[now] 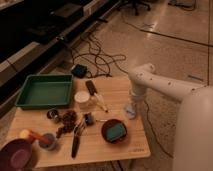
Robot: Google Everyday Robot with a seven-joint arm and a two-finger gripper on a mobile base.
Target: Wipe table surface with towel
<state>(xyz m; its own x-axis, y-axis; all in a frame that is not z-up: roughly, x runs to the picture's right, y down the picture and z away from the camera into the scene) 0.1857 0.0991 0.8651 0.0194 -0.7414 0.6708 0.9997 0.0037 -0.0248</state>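
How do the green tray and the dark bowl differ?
The green rectangular plastic tray is larger and empty; the dark round bowl holds a teal block. Both rest on the wooden table. The gripper is over the pale towel near the right edge.

Single view. You look down steeply from high beside the robot's body [196,131], at middle range. The whole table surface [100,147] lies lower left, with the gripper [131,108] over its right edge.
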